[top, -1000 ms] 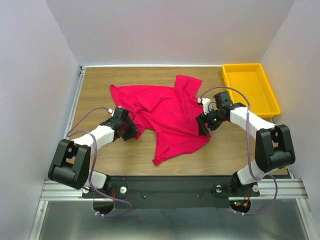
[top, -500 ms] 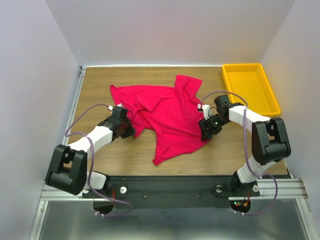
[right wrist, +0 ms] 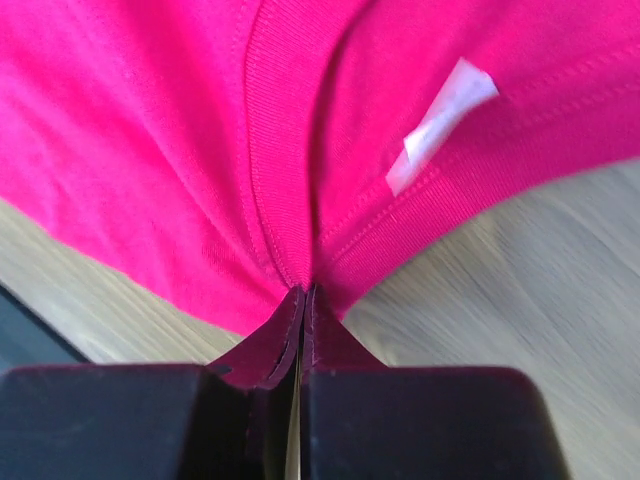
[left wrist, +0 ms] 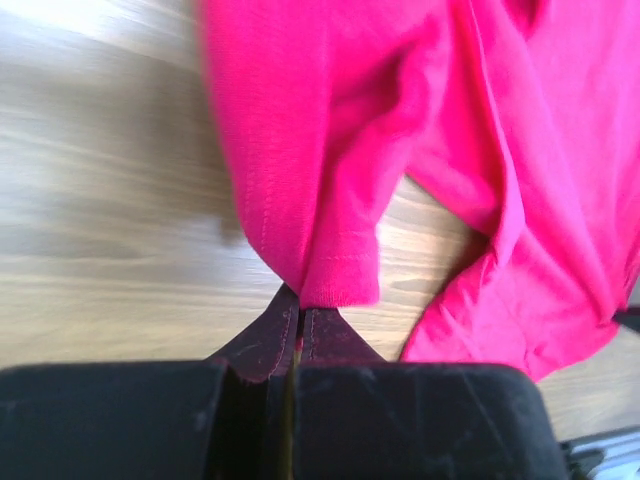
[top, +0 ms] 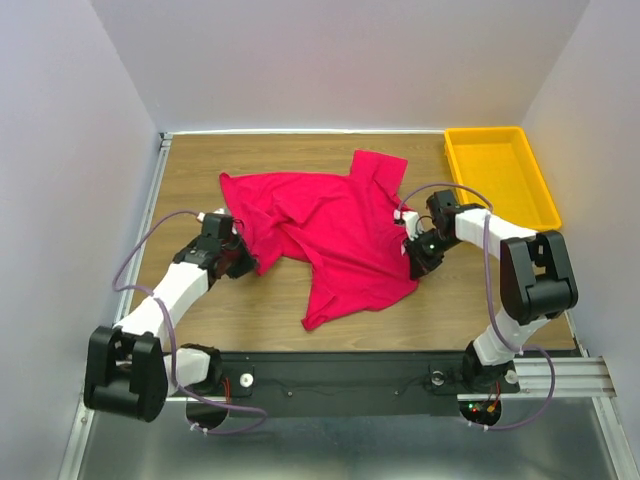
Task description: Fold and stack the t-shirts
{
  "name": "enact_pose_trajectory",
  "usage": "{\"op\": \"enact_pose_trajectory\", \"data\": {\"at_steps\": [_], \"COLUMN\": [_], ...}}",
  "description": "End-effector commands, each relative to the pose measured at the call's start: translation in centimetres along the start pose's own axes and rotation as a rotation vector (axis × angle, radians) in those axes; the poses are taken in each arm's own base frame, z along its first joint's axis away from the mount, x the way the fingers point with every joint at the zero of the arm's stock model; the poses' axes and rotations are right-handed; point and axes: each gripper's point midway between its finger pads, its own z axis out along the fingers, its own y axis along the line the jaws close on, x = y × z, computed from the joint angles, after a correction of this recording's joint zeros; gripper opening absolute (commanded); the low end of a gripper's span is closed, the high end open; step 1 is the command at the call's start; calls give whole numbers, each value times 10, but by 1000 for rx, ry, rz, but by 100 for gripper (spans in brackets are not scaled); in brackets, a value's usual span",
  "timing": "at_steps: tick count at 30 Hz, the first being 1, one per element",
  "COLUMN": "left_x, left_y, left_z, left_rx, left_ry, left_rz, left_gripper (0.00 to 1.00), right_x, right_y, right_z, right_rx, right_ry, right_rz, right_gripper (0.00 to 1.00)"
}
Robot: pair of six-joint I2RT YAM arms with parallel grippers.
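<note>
left fingers: clamped on bottom hem of crimson-pink cotton t-shirt
right fingers: pinching its collar
tip: spread slow, keep it taut

1 fixed camera looks down on the whole desk from above its near edge; 2 wrist cameras face forward, very near, sharing the t-shirt.

Right gripper pinches t-shirt collar beside label.
</note>
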Motion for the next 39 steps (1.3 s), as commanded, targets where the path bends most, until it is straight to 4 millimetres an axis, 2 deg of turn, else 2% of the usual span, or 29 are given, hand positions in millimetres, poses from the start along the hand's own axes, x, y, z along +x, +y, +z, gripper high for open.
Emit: {"op": "enact_pose_trajectory", "data": {"at_steps": [1,3,4,7,10,14,17,24,25,26,28,29,31,32,34,35,37,39], "left_x": [-25,-33,-46,-52,-54,-51,-60,-68,-68,-66,-63,-64,-65,-66,-71,-76,-86,-102], "left_y": [15,24,24,28,46,72,84,84,83,82,82,81,81,80,75,70,63,54], "left_z": [-32,-44,-55,-70,-74,-79,-85,-92,-94,-95,-96,-99,-103,-104,-110,-114,-122,-131], "left_rx": [-6,-26,-18,-25,-55,-109,-162,-144,-144,-137,-139,-137,-133,-131,-111,-91,-61,-22], "left_ry": [-84,-109,-151,-182,-183,-188,-238,-260,-263,-255,-241,-254,-270,-276,-296,-320,-371,-449], "left_rz": [-42,-73,-99,-126,-173,-236,-304,-325,-317,-300,-281,-270,-236,-228,-183,-160,-107,-81], "left_gripper": [0,0,0,0,0,0,0,1,9,36,54,63,67,73,73,73,73,75], "right_x": [-8,-7,-4,0,0,-10,-19,-26,-27,-29,-34,-42,-54,-60,-73,-78,-80,-77], "right_y": [-32,-45,-54,-68,-79,-97,-105,-117,-114,-110,-103,-96,-86,-75,-52,-24,11,69], "right_z": [-40,-50,-54,-60,-64,-79,-88,-88,-87,-89,-98,-108,-121,-123,-130,-120,-103,-73], "right_rx": [249,315,356,390,415,492,527,553,535,528,525,528,520,479,401,268,107,-97], "right_ry": [4,18,36,49,52,19,-13,-28,-35,-48,-84,-129,-182,-221,-272,-296,-300,-270], "right_rz": [-73,-89,-84,-73,-57,-40,-29,-14,-20,-42,-70,-93,-134,-152,-215,-251,-321,-420], "right_gripper": [1,1,1,0,1,1,1,1,12,21,41,54,59,65,65,65,65,65]}}
